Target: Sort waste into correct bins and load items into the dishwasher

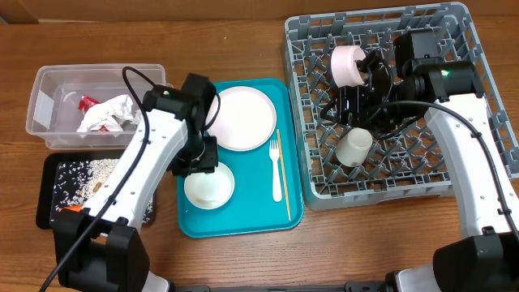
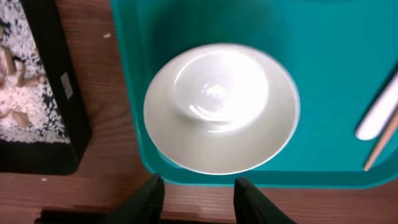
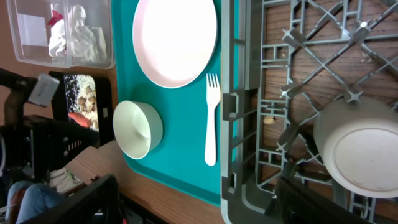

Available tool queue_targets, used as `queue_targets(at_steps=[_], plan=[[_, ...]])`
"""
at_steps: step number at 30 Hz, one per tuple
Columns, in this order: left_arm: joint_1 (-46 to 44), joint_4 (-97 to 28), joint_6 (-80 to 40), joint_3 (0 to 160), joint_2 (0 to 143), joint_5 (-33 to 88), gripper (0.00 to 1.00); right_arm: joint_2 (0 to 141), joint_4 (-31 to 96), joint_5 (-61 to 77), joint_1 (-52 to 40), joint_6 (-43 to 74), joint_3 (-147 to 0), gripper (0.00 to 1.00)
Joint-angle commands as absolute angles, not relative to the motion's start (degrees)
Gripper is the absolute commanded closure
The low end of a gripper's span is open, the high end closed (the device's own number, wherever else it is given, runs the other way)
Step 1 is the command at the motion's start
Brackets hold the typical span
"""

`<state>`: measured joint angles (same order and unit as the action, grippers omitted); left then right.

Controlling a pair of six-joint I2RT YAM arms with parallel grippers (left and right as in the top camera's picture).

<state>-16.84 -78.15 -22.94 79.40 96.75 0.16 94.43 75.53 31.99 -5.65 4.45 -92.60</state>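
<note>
A white bowl (image 1: 209, 186) sits on the teal tray (image 1: 243, 221) near its front left, with a white plate (image 1: 242, 118), a white fork (image 1: 276, 169) and a thin wooden stick (image 1: 284, 174). My left gripper (image 1: 197, 160) hovers over the bowl's far edge. In the left wrist view its fingers (image 2: 198, 188) are open and empty, just off the bowl (image 2: 221, 109). My right gripper (image 1: 366, 88) is open and empty over the grey dish rack (image 1: 458, 36), between a pale pink bowl on its side (image 1: 347, 65) and a small white cup (image 1: 354, 148).
The clear tub (image 1: 45, 85) at far left holds crumpled napkins (image 1: 109, 113) and a red wrapper (image 1: 87, 102). The black tray (image 1: 47, 191) in front of it holds grain scraps (image 1: 85, 174) and a carrot (image 3: 81, 118). Bare wooden table lies along the front.
</note>
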Motion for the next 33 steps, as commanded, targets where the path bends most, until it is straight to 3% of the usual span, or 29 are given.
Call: queue_targets(at_steps=[1,20,33], plan=[[-16.7,-77.2,-26.1,75.5,96.7,-3.5,0.61,93.4,75.3,31.5,-5.5,4.1,-92.9,0.16],[-15.3,-61.1,-27.5,58.9,96.7,-3.2,0.58,93.4,75.8,31.5,-5.5,2.8,-92.9,0.16],[-15.3,-61.4,-26.4,61.7,96.5,-2.9,0.62,93.4,75.7,31.5,-5.5,2.8,-92.9,0.16]])
